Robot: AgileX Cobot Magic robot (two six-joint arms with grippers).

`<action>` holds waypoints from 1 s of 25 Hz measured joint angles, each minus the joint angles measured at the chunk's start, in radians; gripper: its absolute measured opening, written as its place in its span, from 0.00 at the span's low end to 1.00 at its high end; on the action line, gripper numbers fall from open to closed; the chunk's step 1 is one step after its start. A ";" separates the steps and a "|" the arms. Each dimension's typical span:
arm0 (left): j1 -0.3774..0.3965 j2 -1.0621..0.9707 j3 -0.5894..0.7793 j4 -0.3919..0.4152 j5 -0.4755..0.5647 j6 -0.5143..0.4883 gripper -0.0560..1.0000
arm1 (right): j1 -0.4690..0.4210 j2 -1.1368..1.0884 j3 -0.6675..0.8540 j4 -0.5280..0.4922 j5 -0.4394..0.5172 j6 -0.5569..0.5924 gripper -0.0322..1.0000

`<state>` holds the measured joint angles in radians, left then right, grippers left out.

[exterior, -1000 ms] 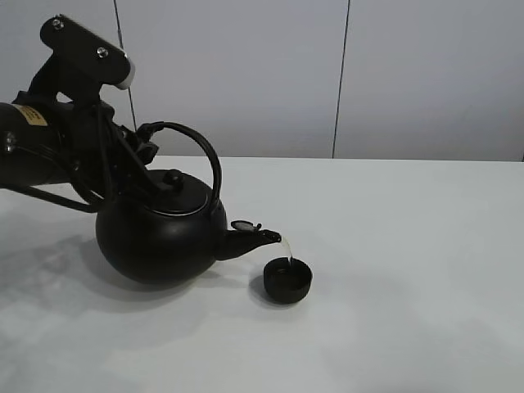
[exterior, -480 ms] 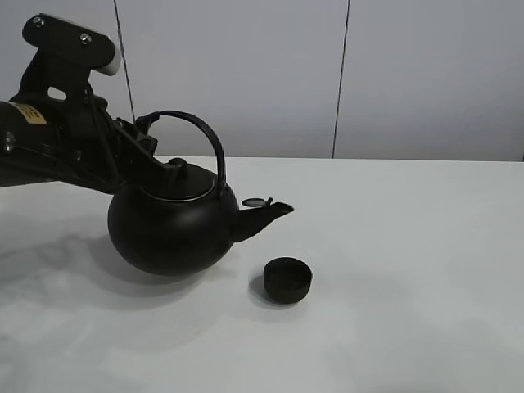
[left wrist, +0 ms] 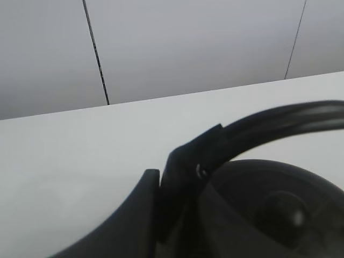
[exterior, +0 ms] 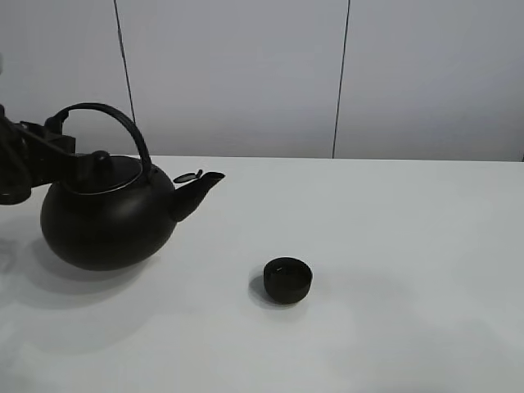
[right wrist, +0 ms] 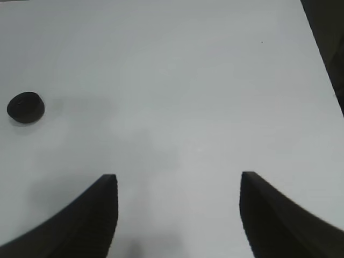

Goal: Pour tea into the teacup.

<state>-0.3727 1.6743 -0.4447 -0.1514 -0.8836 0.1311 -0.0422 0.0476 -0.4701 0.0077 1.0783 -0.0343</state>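
Note:
The small black teacup stands on the white table, with a dark glint of liquid inside. It also shows far off in the right wrist view. The big black kettle is upright at the left, spout toward the cup and well clear of it; whether it touches the table I cannot tell. My left gripper is shut on the kettle's arched handle near its base, close above the lid. My right gripper is open and empty above bare table, far from the cup.
The white table stretches to the right of the cup. A grey panelled wall stands behind its far edge. The table's edge with dark floor beyond it shows in the right wrist view.
The kettle was tilted and pouring into the cup. It has since levelled out and moved left, away from the cup, still held by my left gripper. The cup stayed put.

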 joint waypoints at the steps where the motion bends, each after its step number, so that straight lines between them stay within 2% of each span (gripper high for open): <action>1: 0.013 -0.001 0.010 0.024 -0.009 -0.015 0.16 | 0.000 0.000 0.000 0.000 0.000 0.000 0.47; 5: 0.050 0.002 0.059 0.103 -0.073 -0.054 0.16 | 0.000 0.000 0.000 0.000 0.000 0.000 0.47; 8: 0.054 0.028 0.088 0.120 -0.126 -0.064 0.16 | 0.000 0.000 0.000 0.000 0.000 0.000 0.47; 22: 0.057 0.095 0.110 0.200 -0.140 -0.065 0.16 | 0.000 0.000 0.000 0.000 0.000 0.000 0.47; 25: 0.057 0.095 0.110 0.235 -0.148 -0.065 0.19 | 0.000 0.000 0.000 0.000 0.001 0.000 0.47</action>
<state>-0.3155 1.7691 -0.3344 0.0833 -1.0314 0.0656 -0.0422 0.0476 -0.4701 0.0077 1.0793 -0.0343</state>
